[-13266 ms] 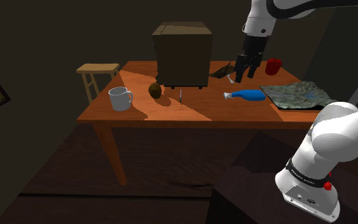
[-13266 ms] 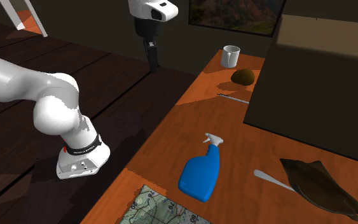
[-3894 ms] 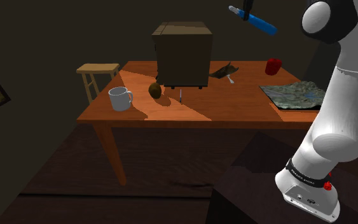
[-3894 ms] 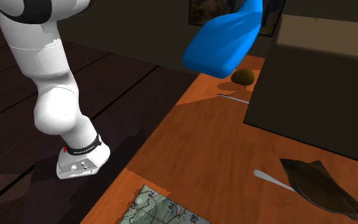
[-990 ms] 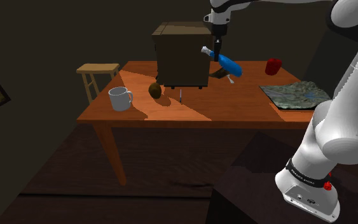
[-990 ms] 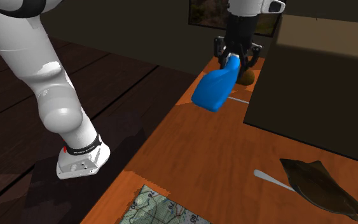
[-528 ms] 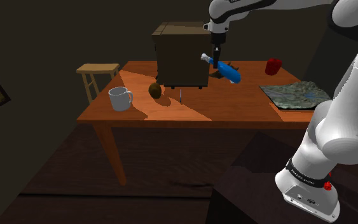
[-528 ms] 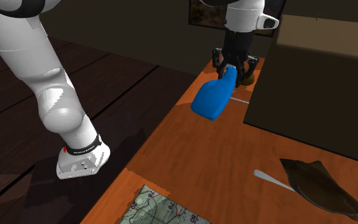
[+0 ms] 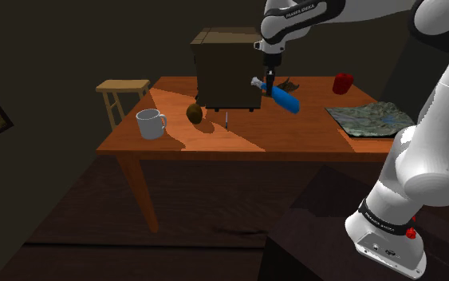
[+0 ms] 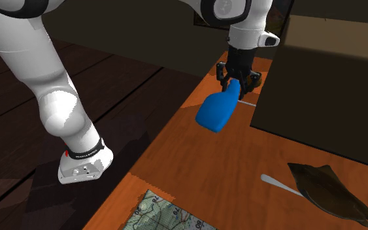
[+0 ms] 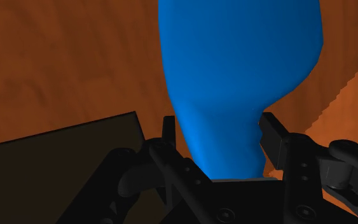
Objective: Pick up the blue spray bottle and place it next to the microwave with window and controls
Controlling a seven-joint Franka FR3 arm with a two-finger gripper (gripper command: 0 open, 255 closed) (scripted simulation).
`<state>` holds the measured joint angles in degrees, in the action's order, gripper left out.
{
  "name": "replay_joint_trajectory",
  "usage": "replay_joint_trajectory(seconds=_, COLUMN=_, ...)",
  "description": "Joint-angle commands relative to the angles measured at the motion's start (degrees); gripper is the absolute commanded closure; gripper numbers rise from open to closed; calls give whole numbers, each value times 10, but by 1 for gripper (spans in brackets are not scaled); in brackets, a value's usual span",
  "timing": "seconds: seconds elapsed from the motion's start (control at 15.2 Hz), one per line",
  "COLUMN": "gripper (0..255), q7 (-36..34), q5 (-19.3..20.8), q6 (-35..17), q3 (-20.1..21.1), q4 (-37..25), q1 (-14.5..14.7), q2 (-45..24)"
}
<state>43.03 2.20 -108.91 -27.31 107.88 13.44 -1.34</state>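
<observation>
Glossy white rounded arm [image 9: 426, 168], dark joints, all-black screw-studded gripper [image 11: 220, 129]. By its white base flange [image 9: 386, 249]: black lettered band [image 9: 380, 219], red button [image 9: 411, 233].

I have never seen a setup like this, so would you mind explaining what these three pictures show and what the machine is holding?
This is a simulated white robot arm on a stand beside an orange-brown table. The shoulder view looks from beside the stand; the second exterior view looks along the table from another spot; the wrist view looks along the arm's black jaws. The jaws are shut on the neck of a blue spray bottle, which hangs tilted beside a dark brown box, the microwave. Also on the table: a white mug, a red cup and a map.
</observation>
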Motion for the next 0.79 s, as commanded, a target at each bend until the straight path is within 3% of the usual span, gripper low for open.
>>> replay_joint_trajectory(seconds=0.0, gripper=255, q7=1, q5=-2, q6=-16, q3=-1, q4=12, q1=-1, q2=-4)
replay_joint_trajectory(seconds=0.73, gripper=255, q7=7, q5=-13, q6=-98, q3=-1, q4=71, q1=-3, q2=-29)
